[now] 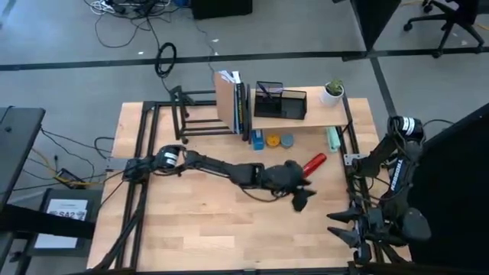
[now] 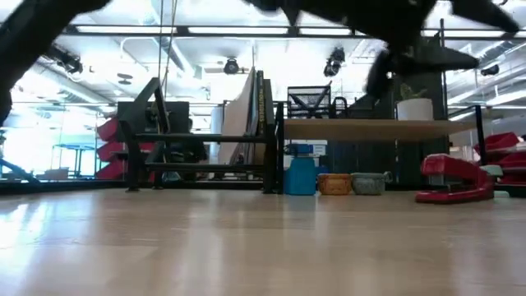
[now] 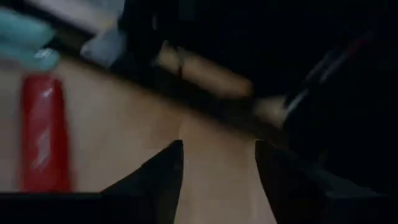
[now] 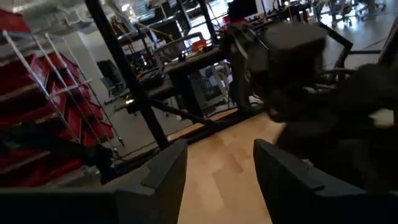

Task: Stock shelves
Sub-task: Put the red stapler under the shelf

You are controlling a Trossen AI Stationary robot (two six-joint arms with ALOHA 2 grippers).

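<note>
Going left to right on the bench (image 1: 191,221), we first see the black rack (image 1: 195,114), its tiers bare as far as we can tell. Leaning books (image 1: 233,103) stand between it and the wooden shelf (image 1: 306,121), which already carries a mesh organizer (image 1: 281,101) and a potted plant (image 1: 331,92). Under the plank sit a blue item (image 1: 258,140) and two small tubs (image 1: 280,140), with a mint object (image 1: 332,138) at its right end.

Our left end effector (image 1: 299,200) reaches across mid-bench, fingers apart and empty, just beside the red stapler (image 1: 313,163), which lies loose in front of the shelf. Our right end effector (image 1: 345,228) waits at the right edge, fingers also apart and holding nothing.

We judge the stocking partly done: the shelf is filling, while the stapler remains to place and the rack looks unstocked.
</note>
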